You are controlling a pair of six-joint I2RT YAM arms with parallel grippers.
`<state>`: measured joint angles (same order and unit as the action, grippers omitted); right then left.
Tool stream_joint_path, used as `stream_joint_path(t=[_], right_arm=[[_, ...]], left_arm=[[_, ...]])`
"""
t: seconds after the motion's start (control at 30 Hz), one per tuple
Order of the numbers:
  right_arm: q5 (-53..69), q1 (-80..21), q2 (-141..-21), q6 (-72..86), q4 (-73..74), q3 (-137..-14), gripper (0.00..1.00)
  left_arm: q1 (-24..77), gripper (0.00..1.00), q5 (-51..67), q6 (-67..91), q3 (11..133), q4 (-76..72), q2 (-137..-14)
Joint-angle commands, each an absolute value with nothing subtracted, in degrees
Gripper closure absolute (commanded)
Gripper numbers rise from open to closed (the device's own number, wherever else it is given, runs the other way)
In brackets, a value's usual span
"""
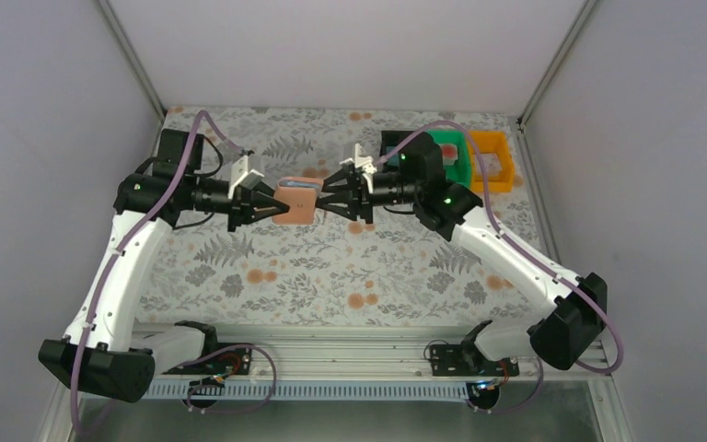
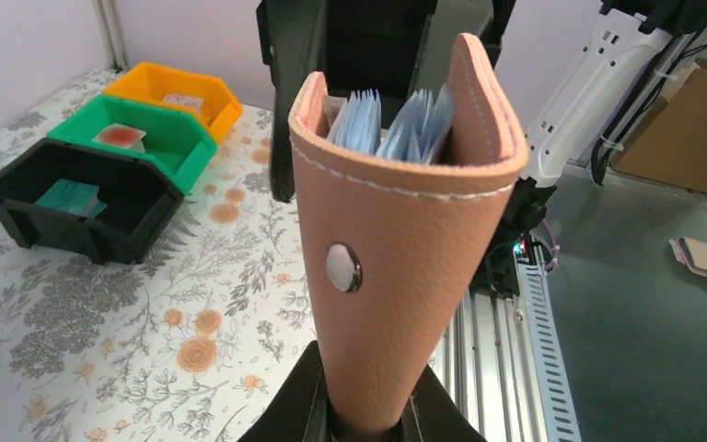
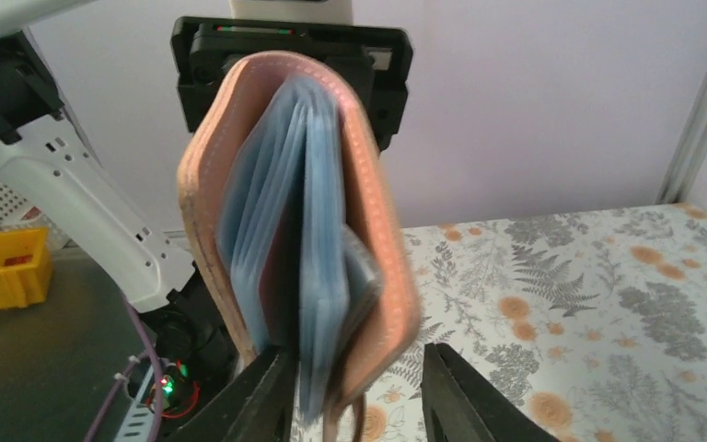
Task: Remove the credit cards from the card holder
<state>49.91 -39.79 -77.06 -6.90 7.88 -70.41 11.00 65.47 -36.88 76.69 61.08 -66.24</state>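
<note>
Holder point(image 2: 396, 276): soft salmon leather-look skin, white stitching along rim, round metal snap point(image 2: 342, 267) on outer face. Inside, light-blue pocket leaves fanned. Held in air above surface point(image 2: 147, 350), between both arms.

Left pincer point(image 2: 368, 416) clamped on one end of holder. Right pincer point(image 3: 359, 396) open, fingers straddling holder's gaping edge, gap on one side.

Surface: floral-print cover. Hard plastic bins in row:
- black bin point(image 2: 64, 241), teal card point(image 2: 69, 195) inside
- green bin point(image 2: 177, 161), white card point(image 2: 120, 136) inside, red mark too blurred to read
- orange bin point(image 2: 226, 110), pale card point(image 2: 182, 99) inside
</note>
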Motion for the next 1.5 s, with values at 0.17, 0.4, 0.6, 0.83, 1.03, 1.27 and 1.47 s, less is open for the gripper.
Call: stream_joint_path(t=[0.17, 0.4, 0.6, 0.83, 1.03, 1.27, 1.47], right_arm=[[55.0, -43.9, -75.8, -3.1, 1.8, -69.5, 0.96], [27.2, -43.7, -74.7, 9.8, 8.3, -71.4, 0.96], [-6.7, -46.0, -81.5, 23.2, 26.7, -80.1, 0.96], [-11.0, -51.1, -87.1, 25.4, 27.2, -84.9, 0.96], [-9.7, -54.0, -89.7, 25.4, 26.2, -88.2, 0.96], [-4.6, -53.9, -85.6, 23.8, 23.9, -84.6, 0.96], [3.3, -53.3, -82.0, 19.6, 21.3, -81.9, 0.96]], left_arm=[[11.4, 0.83, 66.0, -36.5, 76.7, 56.4, -66.5], [11.3, 0.02, 44.1, -26.6, 78.3, 49.1, -66.6], [11.5, 0.0, 24.5, -23.0, 78.6, 46.0, -70.0], [14.5, 0.0, 33.4, -21.5, 79.9, 47.3, -73.3], [19.9, 0.0, 30.7, -20.6, 79.6, 46.0, -75.1], [19.5, 0.0, 15.4, -19.4, 80.3, 44.9, -76.0], [18.5, 0.11, 19.0, -21.5, 77.8, 43.5, -70.9]])
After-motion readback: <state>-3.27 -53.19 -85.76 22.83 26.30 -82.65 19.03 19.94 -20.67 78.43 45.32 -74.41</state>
